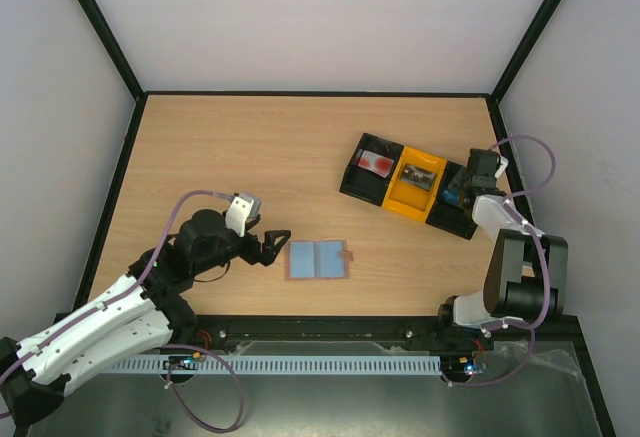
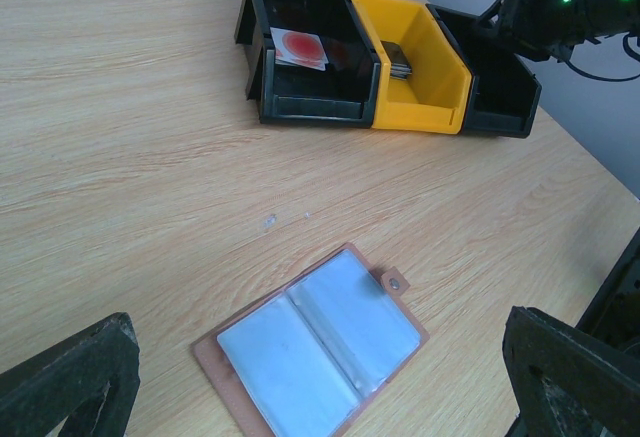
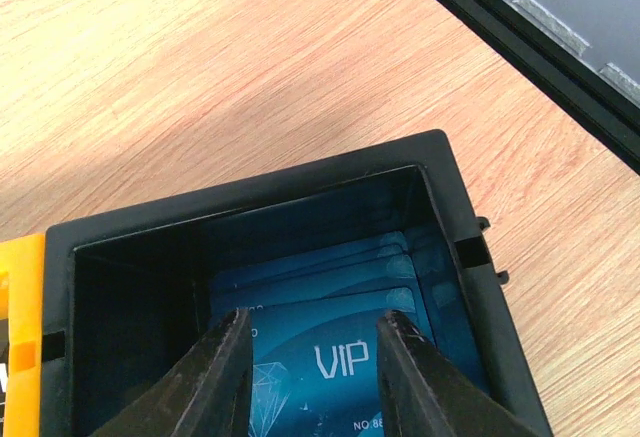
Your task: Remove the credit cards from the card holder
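- Card holder (image 1: pixel 318 259) open and flat on the counter (image 1: pixel 250 147), just right of the left hand (image 1: pixel 283 248); long axis pointing along that hand's reach, brown tab (image 1: pixel 348 255) on the far side.
- Left hand spread wide, empty, by far the nearer.
- Right hand (image 3: pixel 312 377) parted, gripping nothing, over the tray's end compartment (image 3: pixel 450 187) above blue VIP cards (image 3: pixel 330 357); well apart from the holder.

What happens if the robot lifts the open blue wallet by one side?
The card holder lies open with a centre fold, so the other half would probably droop. It looks thin, so likely light but hard to pinch off the table.
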Controlling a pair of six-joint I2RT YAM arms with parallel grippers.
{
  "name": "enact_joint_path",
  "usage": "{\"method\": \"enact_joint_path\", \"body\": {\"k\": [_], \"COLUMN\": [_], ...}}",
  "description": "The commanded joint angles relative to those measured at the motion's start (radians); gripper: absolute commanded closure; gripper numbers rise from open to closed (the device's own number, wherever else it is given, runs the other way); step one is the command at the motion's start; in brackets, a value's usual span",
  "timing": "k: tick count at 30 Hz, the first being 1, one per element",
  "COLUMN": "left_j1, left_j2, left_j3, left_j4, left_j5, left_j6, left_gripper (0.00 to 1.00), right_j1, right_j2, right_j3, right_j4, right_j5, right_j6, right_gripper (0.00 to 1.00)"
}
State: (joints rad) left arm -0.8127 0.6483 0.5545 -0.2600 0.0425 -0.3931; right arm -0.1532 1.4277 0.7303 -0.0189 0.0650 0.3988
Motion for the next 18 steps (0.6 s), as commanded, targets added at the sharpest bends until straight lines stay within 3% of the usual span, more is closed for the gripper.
{"method": "enact_joint_path", "body": {"k": [1,11,16,18], "left_j1": [0.004,0.002,0.001,0.003], "left_j2": [-0.004,-0.004,-0.003,-0.006], "left_j3": [0.004,0.010,0.018,0.028], "left_j4": [0.004,-0.011,-0.027,-0.041], "left_j5": [-0.007,-0.043,-0.124,-0.188], "left_j6": [-0.003,-0.030,-0.086,-0.127], "left_gripper": [0.00,0.00,0.00,0.00], "right_j1": [-0.004,0.011,0.046,0.074], "right_j2": [0.000,-0.130,-0.271,-0.333], "right_j3": [0.049,0.076,0.042,0.037], "right_j4": [-0.086,-0.226,-0.276,-0.302], "right_j5": [0.016,-0.163,-0.229,-0.259], "right_j6": [0.055,0.107,0.099,0.103], "right_gripper": [0.65,0.40,0.15,0.00]}}
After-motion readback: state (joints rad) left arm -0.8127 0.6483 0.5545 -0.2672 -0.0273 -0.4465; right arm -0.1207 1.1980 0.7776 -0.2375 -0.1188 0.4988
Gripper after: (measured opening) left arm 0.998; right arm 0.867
